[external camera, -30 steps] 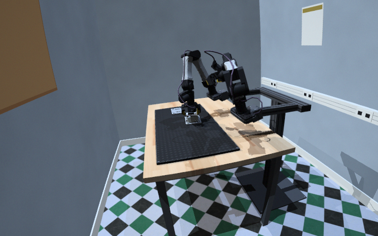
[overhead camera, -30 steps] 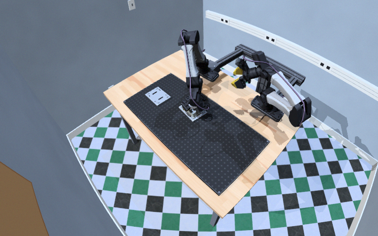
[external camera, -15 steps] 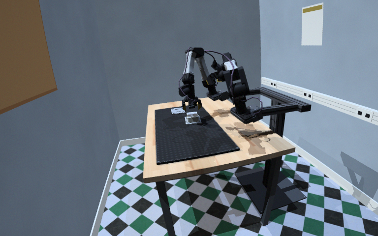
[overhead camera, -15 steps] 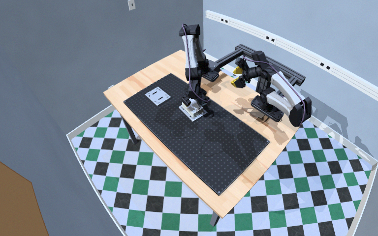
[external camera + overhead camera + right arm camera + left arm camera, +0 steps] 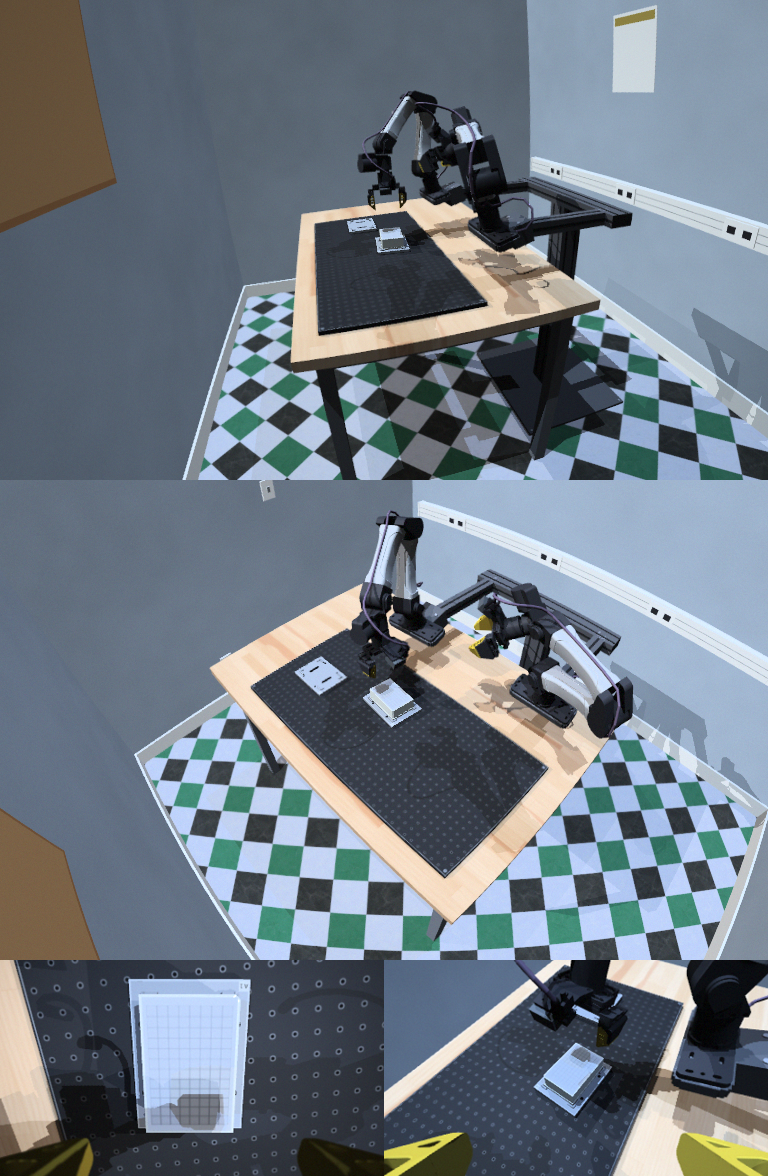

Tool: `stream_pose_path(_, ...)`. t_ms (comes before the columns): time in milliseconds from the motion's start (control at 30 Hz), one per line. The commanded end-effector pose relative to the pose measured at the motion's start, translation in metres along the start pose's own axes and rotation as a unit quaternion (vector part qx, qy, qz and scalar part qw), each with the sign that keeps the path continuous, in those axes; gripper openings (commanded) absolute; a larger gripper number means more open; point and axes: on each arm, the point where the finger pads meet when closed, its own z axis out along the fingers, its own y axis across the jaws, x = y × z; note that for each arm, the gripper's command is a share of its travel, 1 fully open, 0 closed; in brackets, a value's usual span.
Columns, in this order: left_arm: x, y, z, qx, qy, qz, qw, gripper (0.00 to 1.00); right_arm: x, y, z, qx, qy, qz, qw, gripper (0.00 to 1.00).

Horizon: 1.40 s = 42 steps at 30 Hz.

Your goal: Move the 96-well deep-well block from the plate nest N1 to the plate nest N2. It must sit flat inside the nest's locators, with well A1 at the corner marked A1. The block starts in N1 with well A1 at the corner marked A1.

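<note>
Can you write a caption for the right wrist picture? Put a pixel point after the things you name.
Two open gripper fingers hover near a pale block (image 5: pixel 189 1059) on its flat plate (image 5: pixel 191 986).
</note>
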Motion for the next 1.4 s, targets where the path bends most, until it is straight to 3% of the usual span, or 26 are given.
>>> stream_pose_path(0,-0.003,0.001,0.0,-0.001,-0.003,-0.003,1.0,1.0,-0.003,0.011,-0.015,-0.027,-0.072,-0.034,0.996,1.0)
stream_pose_path(400,-0.003,0.001,0.0,-0.001,-0.003,-0.003,1.0,1.0,0.012,-0.001,-0.036,-0.007,-0.122,-0.013,0.992,1.0)
stream_pose_path(1367,-0.003,0.001,0.0,-0.001,-0.003,-0.003,1.0,1.0,0.017,-0.008,-0.038,0.004,-0.116,-0.002,0.993,1.0)
